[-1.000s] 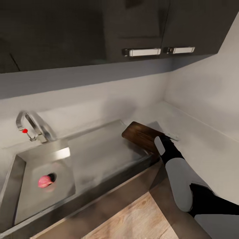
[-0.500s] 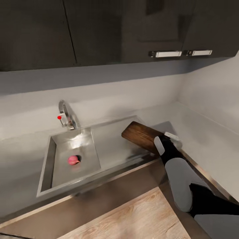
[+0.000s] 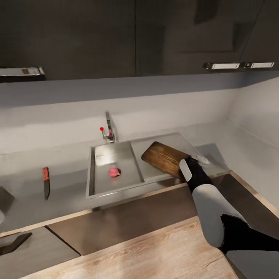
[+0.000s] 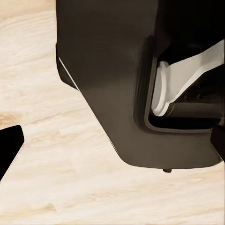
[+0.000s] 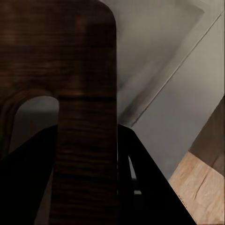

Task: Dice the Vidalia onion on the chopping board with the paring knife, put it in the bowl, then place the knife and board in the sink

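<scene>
The pinkish Vidalia onion [image 3: 114, 172] lies in the basin of the grey steel sink [image 3: 93, 170], below the tap [image 3: 110, 130]. My right gripper [image 3: 184, 166] is shut on one end of the dark wooden chopping board [image 3: 163, 158], holding it tilted above the drainboard. In the right wrist view the chopping board [image 5: 84, 70] runs between the gripper's [image 5: 84, 140] dark fingers, its handle slot beside them. The paring knife [image 3: 46, 182] lies on the grey countertop [image 3: 66, 190] left of the sink. The bowl is out of view. A dark handle of a base unit [image 3: 14, 241] shows low at the left.
Dark wall cabinets [image 3: 135, 38] hang over the counter, which turns a corner at the right [image 3: 252, 147]. Wooden floor [image 3: 155, 252] lies in front of the dark base units. The left wrist view shows floor [image 4: 56, 187] and the robot's dark body [image 4: 126, 84].
The whole view has swung to the left: the sink has slid rightward in the picture and the paring knife has come into sight. My right arm keeps holding the chopping board.
</scene>
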### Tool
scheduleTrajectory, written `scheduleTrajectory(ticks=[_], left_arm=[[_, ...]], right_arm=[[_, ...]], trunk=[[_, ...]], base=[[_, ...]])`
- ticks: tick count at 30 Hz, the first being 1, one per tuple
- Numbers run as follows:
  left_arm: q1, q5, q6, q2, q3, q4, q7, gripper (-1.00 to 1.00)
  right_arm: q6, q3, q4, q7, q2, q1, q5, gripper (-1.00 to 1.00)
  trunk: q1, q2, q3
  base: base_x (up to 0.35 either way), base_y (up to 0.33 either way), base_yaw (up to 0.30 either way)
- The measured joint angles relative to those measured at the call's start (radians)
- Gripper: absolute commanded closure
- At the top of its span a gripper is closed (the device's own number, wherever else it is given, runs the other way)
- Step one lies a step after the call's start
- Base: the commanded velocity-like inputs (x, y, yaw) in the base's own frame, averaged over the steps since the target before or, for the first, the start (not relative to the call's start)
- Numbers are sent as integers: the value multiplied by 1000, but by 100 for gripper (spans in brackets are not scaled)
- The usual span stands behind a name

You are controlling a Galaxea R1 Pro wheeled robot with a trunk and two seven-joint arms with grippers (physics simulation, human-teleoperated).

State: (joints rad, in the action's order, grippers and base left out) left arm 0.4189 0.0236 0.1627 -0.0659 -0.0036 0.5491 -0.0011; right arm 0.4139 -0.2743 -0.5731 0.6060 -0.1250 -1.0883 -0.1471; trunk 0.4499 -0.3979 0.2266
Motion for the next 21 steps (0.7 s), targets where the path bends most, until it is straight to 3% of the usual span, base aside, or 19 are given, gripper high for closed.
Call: scheduleTrajectory(ticks=[7,12,14,21], left_arm=[[-1,0,-11,1,-4,157,1,-100],[0,0,-89,3,-4,240,1,-100],[0,0,-128,4,-3,257,1,-100],[0,1,-144,6,0,246,1,-100]], right_arm=[[-2,0,-1,0,0,0,-1,100],[0,1,-1,-1,0,0,1,100],[2,2,-1,-2,0,0,3,100],[3,29,-1,-3,-1,0,8,100]], trunk=[[0,0,-9],[-1,0,-15],[-1,0,-17],[-1,0,-19]], base=[[-135,71,216],[-10,5,216],[-1,1,113],[-1,113,76]])
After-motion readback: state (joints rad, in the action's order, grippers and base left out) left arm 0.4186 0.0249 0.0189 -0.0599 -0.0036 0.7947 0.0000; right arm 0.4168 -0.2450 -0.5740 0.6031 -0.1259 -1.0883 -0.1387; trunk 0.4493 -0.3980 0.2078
